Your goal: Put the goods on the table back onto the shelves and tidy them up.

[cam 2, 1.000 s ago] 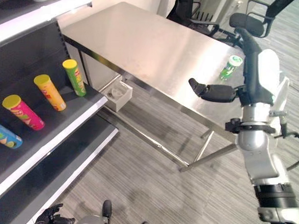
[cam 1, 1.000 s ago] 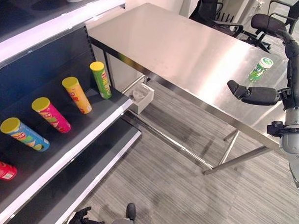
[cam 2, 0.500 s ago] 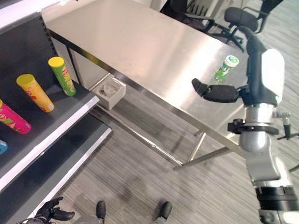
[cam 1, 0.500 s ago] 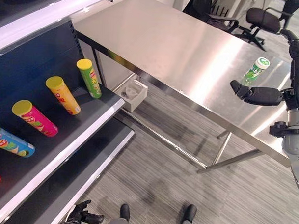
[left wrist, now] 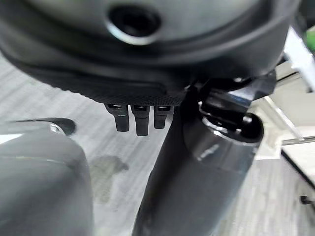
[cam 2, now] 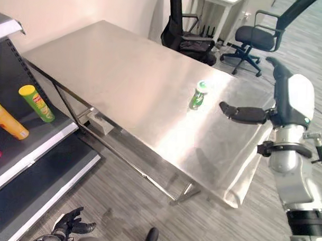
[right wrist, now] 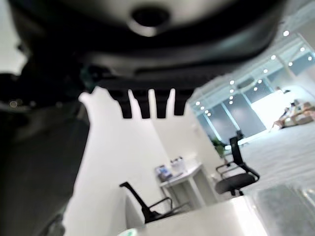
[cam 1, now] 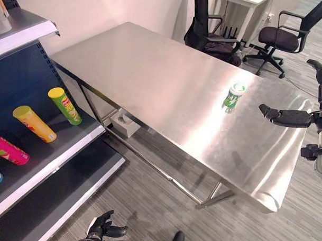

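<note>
A small green can with a white lid (cam 1: 234, 97) stands upright on the steel table (cam 1: 152, 78), toward its right end. My right hand (cam 1: 285, 117) hovers over the table's right edge, a short way right of the can, fingers straight, pointing up and away and holding nothing. My left hand (cam 1: 105, 230) hangs low near the floor with its fingers loosely spread and nothing in it. On the dark shelf (cam 1: 54, 148) at left stand a green tube (cam 1: 64, 105), an orange tube (cam 1: 34, 123) and a pink tube (cam 1: 7, 151), side by side.
A lower shelf board (cam 1: 68, 202) juts out below the tubes. A small grey box (cam 1: 121, 124) hangs under the table's left side. Office chairs (cam 1: 283, 37) stand behind the table. Striped grey floor lies in front.
The camera has swung right and up, so the table now fills the middle and fewer tubes show. My right hand now sits to the right of the can instead of in front of it.
</note>
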{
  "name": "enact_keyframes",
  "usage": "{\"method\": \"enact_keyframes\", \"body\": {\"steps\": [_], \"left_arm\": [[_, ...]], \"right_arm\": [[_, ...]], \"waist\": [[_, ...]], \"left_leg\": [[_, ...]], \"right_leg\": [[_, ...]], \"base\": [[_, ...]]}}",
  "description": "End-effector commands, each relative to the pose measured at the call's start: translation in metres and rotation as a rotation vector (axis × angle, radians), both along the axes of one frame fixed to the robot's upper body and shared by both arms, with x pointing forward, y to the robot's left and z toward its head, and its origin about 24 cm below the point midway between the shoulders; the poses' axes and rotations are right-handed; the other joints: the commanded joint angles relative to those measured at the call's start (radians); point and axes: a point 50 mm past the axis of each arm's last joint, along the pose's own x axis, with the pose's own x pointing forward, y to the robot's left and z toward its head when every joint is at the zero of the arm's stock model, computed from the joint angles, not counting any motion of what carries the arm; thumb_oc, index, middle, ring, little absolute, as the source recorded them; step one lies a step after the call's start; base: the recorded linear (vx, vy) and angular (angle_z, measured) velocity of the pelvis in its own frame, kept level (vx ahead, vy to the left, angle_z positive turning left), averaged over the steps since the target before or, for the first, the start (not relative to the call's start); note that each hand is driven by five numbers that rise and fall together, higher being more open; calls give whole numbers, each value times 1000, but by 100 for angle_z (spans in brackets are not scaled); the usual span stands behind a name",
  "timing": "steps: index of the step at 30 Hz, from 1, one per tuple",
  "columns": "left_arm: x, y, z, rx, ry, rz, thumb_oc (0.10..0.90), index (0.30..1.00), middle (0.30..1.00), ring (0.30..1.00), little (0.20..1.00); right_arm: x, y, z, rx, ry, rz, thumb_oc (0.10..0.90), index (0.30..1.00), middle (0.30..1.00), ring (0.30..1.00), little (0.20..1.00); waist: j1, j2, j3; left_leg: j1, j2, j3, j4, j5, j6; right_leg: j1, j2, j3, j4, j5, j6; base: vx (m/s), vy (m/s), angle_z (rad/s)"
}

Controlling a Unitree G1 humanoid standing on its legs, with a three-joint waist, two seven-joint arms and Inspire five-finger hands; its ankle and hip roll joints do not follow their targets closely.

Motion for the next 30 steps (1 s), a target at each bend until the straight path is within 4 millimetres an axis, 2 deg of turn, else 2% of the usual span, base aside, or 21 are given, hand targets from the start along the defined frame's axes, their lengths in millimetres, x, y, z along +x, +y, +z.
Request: {"method": "enact_keyframes", "body": {"steps": [1,2,3,4,5,8,14,17,20,27,30], "left_arm": [[26,20,20,98,-86,-116,800,900,900,900,900],[29,16,20,103,-90,-153,800,900,900,900,900],[30,16,20,112,-91,-159,800,900,900,900,900],[31,16,21,112,-92,-158,800,900,900,900,900],[31,16,21,114,-94,-151,800,900,900,900,900],[29,17,19,117,-86,-142,800,900,900,900,900],[15,27,12,135,-21,-100,800,900,900,900,900],[-16,36,-1,155,101,-50,800,900,900,900,900],[-26,37,-5,156,139,-47,800,900,900,900,900],[-33,34,-8,154,163,-58,800,900,900,900,900],[-34,32,-9,147,161,-50,800,900,900,900,900]], "right_arm": [[-6,1,53,-3,-248,17,800,900,900,900,900],[-6,-2,48,25,-246,9,800,900,900,900,900],[-4,-1,47,35,-250,14,800,900,900,900,900],[-2,1,46,39,-243,26,800,900,900,900,900],[2,5,43,42,-232,42,800,900,900,900,900],[7,12,33,79,-205,74,800,900,900,900,900],[13,21,15,175,-167,118,800,900,900,900,900],[8,20,2,198,-150,90,800,900,900,900,900],[8,21,-5,217,-128,91,800,900,900,900,900],[4,21,-18,271,-111,96,800,900,900,900,900],[-3,20,-39,332,-57,85,800,900,900,900,900]], "waist": [[29,-41,-14],[37,-25,-18],[47,-24,-16],[58,-22,-13],[70,-20,-11],[64,-14,-27],[64,-32,-59],[62,-39,-70],[64,-40,-73],[59,-35,-77],[53,-27,-76]], "left_leg": [[-8,-139,66,-138,-227,106],[-49,-172,106,-271,-147,99],[-64,-187,103,-320,-107,94],[-80,-203,78,-340,-92,91],[-84,-223,31,-355,-89,92],[-37,-247,-3,-389,-104,106],[53,-272,48,-437,-123,137],[99,-294,84,-469,-146,162],[109,-296,89,-477,-149,165],[125,-291,91,-488,-147,163],[131,-284,90,-491,-147,158]], "right_leg": [[1,-113,-11,5,-56,156],[7,-103,-16,5,-61,164],[12,-99,-8,5,-66,166],[18,-92,1,5,-70,164],[20,-87,9,5,-71,165],[41,-87,24,7,-75,164],[44,-126,64,42,-78,181],[18,-161,88,69,-65,207],[15,-166,88,70,-60,210],[19,-164,76,61,-57,212],[24,-161,62,51,-56,211]], "base": [[185,43,20],[186,85,31],[175,86,30],[130,56,20],[146,77,-19],[201,120,-58],[150,133,-33],[137,162,-29],[47,38,-11],[27,-1,-7],[21,-23,-5]]}}
